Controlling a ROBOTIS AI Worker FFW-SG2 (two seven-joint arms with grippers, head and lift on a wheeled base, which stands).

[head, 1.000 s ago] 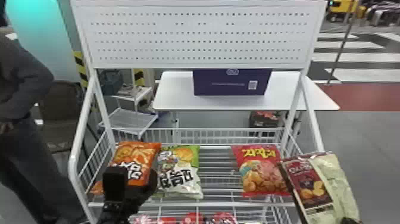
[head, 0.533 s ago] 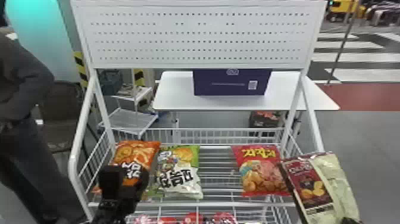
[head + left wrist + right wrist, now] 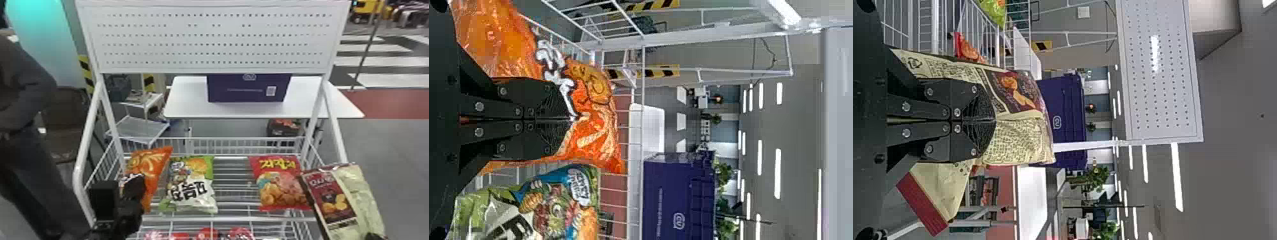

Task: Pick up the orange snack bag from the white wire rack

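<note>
- Orange snack bag (image 3: 158, 162): glossy, crinkled film with pale curled snacks and bold white and black lettering printed on it; it sits tilted at the left end of the white wire rack (image 3: 233, 219), in the left gripper (image 3: 135, 186). Whether its lower edge touches the wires cannot be told.
- The left gripper's flat black fingers (image 3: 546, 100) are closed on the bag, their ridged tips pressed together with the film bulging around them.
- Green snack bag (image 3: 204, 167): green and white, shiny and puffed, lying face up on the thin parallel wires just beside the orange one.
- Red snack bag (image 3: 277, 188): a plump pillow shape with yellow lettering, lying farther right on the same wires.
- Cream and maroon bag (image 3: 367, 194): a long, creased pouch at the rack's right end, tilted, with the right gripper's (image 3: 375, 236) fingers clamped shut on it.
- Red packs (image 3: 207, 234): rounded and partly visible through the lower front wires.
- Perforated panel (image 3: 207, 40): flat white sheet, rows of small holes, set between tubular posts.
- Behind the rack, a dark blue box (image 3: 245, 91) with straight edges stands on a smooth white table (image 3: 188, 99).
</note>
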